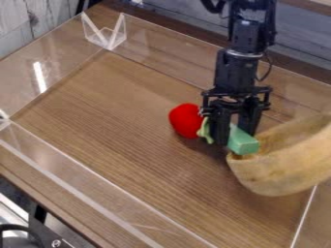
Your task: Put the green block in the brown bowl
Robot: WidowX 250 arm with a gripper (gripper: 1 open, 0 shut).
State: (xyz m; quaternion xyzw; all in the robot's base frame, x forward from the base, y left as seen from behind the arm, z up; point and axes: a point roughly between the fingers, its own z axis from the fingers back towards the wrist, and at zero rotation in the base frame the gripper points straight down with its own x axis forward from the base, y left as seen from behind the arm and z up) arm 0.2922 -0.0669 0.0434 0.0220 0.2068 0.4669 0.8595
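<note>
Camera view: claw (238, 139) clamped on the green block (243, 142) at the brown bowl (287, 163) rim.

Small light-green block (243, 141) — tilted, right at the near rim of the big tipped-up wooden brown bowl (287, 160).

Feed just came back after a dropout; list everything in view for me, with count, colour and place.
green block: one, light green, held between the fingers at the bowl's near-left rim
brown bowl: one, light-brown wood, right edge of the tray, tilted, partly out of frame
strawberry toy: one, red with green leafy end, on the tray floor just left of the fingers
tray wall: one, clear plastic, around the wood-grain floor
clear stand: one, transparent, far-left corner
arm and gripper: one, black, reaching down from the top, fingers shut on the green block
</note>
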